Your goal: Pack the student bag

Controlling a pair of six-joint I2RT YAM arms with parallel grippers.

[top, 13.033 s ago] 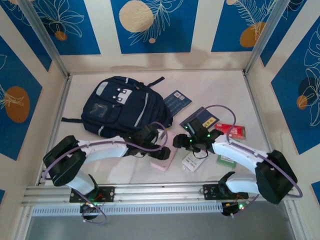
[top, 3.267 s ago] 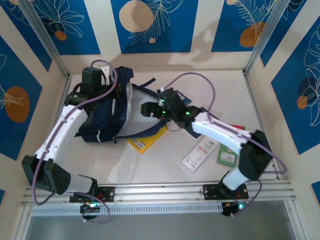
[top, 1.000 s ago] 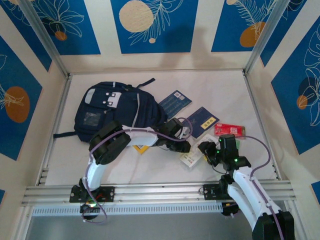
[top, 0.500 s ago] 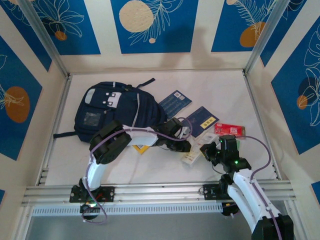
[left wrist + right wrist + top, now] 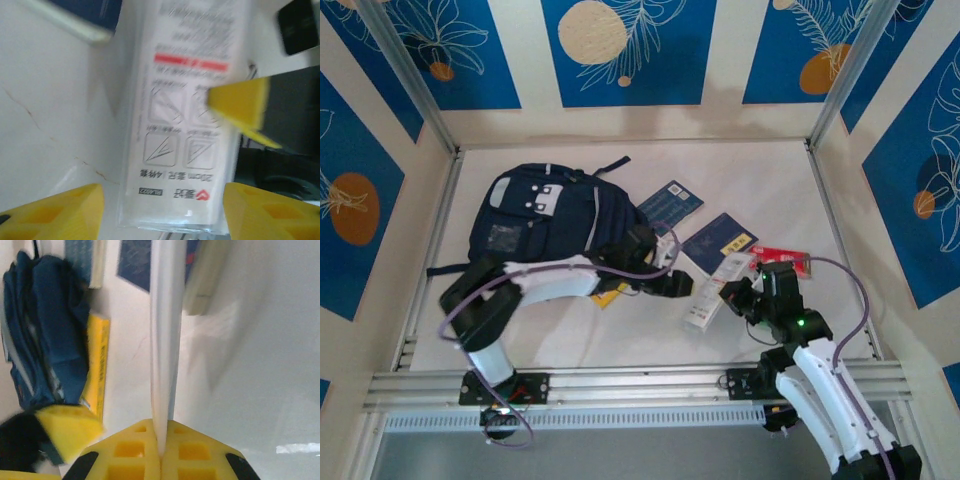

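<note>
Beside the student bag (image 5: 555,215) on the counter (image 5: 770,190), the right pincer (image 5: 161,440) pinches a white ruler-set packet (image 5: 185,125) by its edge; the left pincer (image 5: 162,212) stands spread astride its end.

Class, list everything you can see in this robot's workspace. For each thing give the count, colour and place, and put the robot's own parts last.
student bag: one, navy blue, far left of the table.
blue booklets: two, dark blue, lying right of the bag.
yellow book: one, yellow, at the bag's near edge, partly covered.
white packet: one, white with a red bar, between the two grippers.
red packet: one, red, right of the booklets.
table: one, white.
left gripper: one, yellow fingers, open, either side of the white packet.
right gripper: one, yellow fingers, pinching the white packet's edge.
</note>
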